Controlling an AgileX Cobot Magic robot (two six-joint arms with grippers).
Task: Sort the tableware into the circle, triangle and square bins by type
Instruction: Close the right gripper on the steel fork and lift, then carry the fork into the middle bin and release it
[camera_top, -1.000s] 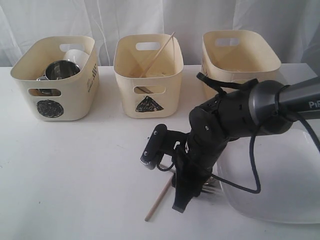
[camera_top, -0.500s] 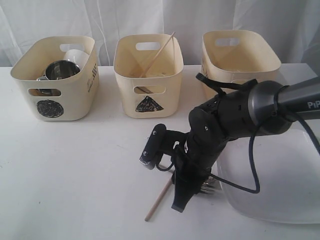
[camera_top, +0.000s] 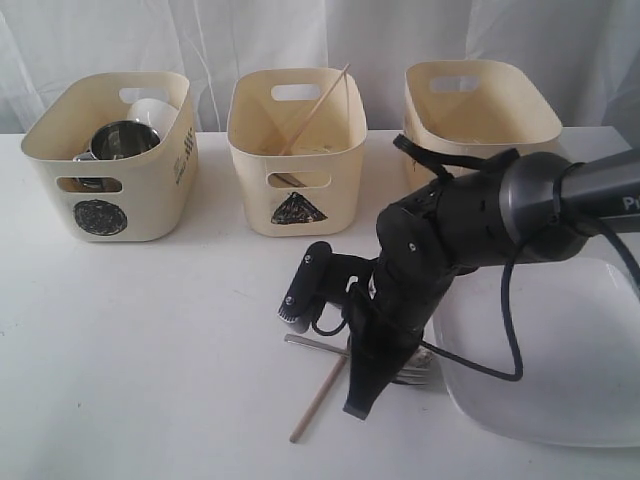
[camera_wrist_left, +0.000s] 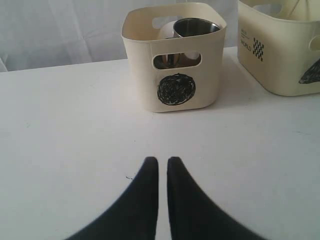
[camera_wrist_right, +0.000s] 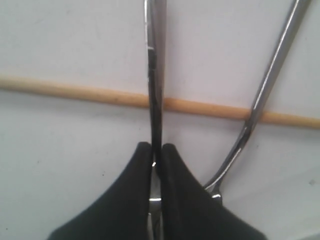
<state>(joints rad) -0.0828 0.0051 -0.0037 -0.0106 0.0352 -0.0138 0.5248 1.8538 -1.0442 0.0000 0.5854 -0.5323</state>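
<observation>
My right gripper (camera_wrist_right: 156, 147) is shut on a thin steel fork (camera_wrist_right: 156, 75), held edge-on low over the table. In the exterior view the gripper (camera_top: 357, 405) points down, and the fork's handle (camera_top: 305, 341) sticks out to the left. The fork crosses a wooden chopstick (camera_wrist_right: 75, 91) lying on the table (camera_top: 316, 402). A steel spoon (camera_top: 418, 376) lies beside them, its curved handle (camera_wrist_right: 265, 85) just past my fingers. My left gripper (camera_wrist_left: 159, 160) is shut and empty, facing the circle bin (camera_wrist_left: 175, 90). It does not show in the exterior view.
The circle bin (camera_top: 100, 160) holds a steel mug (camera_top: 122, 140) and a white bowl (camera_top: 155, 110). The triangle bin (camera_top: 296, 170) holds a leaning chopstick (camera_top: 320, 105). The square bin (camera_top: 480, 105) stands behind my right arm. A large white plate (camera_top: 560, 370) lies at the right.
My right jaws have closed from half open onto the fork. The fork's handle now shows to the left of the gripper. The left gripper has not moved.
</observation>
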